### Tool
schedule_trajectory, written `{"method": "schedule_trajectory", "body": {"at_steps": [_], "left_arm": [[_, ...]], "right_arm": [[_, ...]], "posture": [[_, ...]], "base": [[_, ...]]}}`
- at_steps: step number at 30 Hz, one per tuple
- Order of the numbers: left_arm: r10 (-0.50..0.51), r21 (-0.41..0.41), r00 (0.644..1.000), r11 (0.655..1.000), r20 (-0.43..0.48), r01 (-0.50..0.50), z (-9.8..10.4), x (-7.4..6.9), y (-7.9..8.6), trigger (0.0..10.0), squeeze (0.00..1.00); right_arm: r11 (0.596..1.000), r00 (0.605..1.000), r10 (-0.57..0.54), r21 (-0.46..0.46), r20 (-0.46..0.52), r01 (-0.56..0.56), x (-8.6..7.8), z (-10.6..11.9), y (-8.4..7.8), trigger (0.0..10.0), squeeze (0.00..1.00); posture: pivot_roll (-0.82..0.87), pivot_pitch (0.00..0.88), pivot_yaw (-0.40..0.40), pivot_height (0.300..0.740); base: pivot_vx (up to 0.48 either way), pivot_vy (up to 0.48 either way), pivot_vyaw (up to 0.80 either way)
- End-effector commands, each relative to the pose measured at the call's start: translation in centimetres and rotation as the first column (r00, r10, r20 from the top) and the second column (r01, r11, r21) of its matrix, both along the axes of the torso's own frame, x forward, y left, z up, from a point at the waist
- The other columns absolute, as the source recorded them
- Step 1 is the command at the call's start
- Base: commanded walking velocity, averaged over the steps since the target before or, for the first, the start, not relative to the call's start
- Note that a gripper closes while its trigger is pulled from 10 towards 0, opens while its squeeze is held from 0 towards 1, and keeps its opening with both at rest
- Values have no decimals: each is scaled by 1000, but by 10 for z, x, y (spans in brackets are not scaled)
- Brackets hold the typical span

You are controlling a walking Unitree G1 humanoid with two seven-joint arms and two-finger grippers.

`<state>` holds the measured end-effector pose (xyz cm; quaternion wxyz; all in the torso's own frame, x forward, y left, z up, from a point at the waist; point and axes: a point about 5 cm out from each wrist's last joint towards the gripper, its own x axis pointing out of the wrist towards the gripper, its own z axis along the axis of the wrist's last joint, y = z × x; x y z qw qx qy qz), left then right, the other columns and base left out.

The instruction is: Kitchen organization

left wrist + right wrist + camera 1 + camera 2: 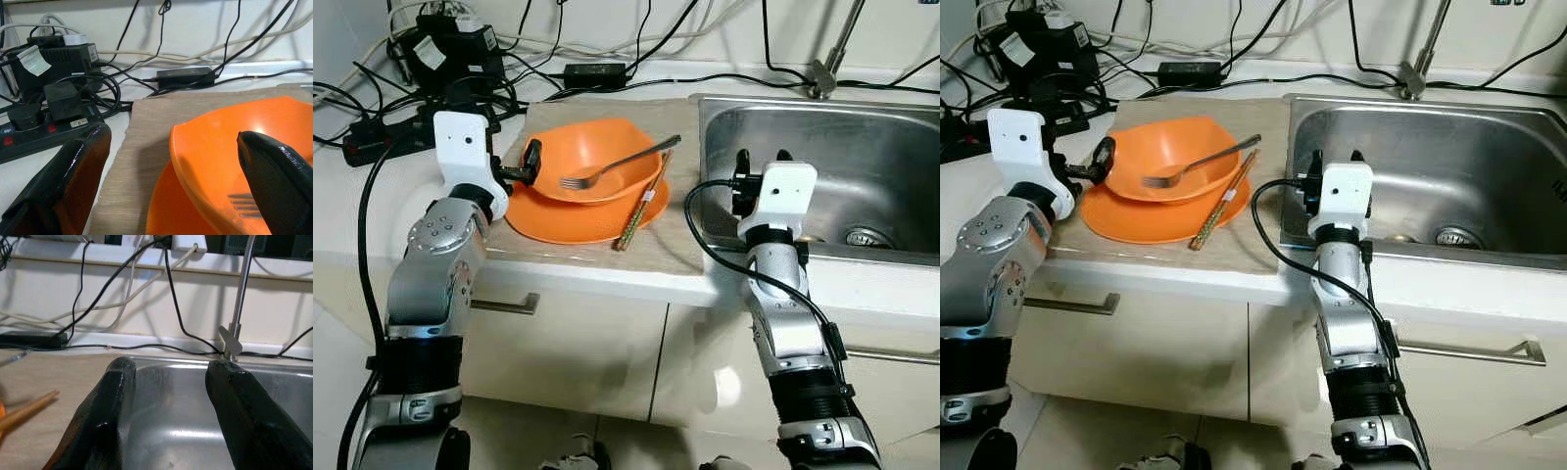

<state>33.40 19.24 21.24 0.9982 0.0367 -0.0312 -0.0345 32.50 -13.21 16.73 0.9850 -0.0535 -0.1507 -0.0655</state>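
Note:
An orange bowl sits on an orange plate on a beige mat. A metal fork lies in the bowl, handle over its right rim. Wooden chopsticks rest across the plate's right edge. My left gripper is open at the bowl's left rim; in the left wrist view one of its fingers is outside the bowl and the other is over its inside. My right gripper is open with nothing in it, at the left edge of the steel sink.
A black power strip, adapters and many cables crowd the counter's back left. The faucet rises behind the sink, and the drain lies at its bottom. Cabinet doors with a handle are below the counter.

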Motion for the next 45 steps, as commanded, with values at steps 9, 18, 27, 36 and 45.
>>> {"method": "schedule_trajectory", "body": {"at_steps": [9,18,27,36,45], "left_arm": [[-26,29,1000,999,11,25,4,-2,-4,10000,0],[-39,30,999,999,2,38,4,-2,-5,10000,0],[-90,48,996,995,-20,91,4,-3,-10,10000,0],[-165,123,986,978,-18,166,19,-2,-10,10000,0],[-328,225,943,916,-61,333,45,7,-21,10000,0]], "right_arm": [[999,1000,29,22,-3,-29,-1,4,5,10000,0],[999,999,34,22,-8,-33,-1,4,8,10000,0],[999,999,45,16,-12,-45,-1,4,10,10000,0],[999,999,48,16,-14,-48,-1,3,11,10000,0],[998,998,61,19,-17,-61,0,2,16,10000,0]], "posture": [[9,0,64,707],[11,0,66,707],[12,0,64,707],[14,0,70,707],[23,0,72,707]], "base": [[0,0,0],[0,0,0],[0,0,0],[0,0,0],[0,0,0]]}}
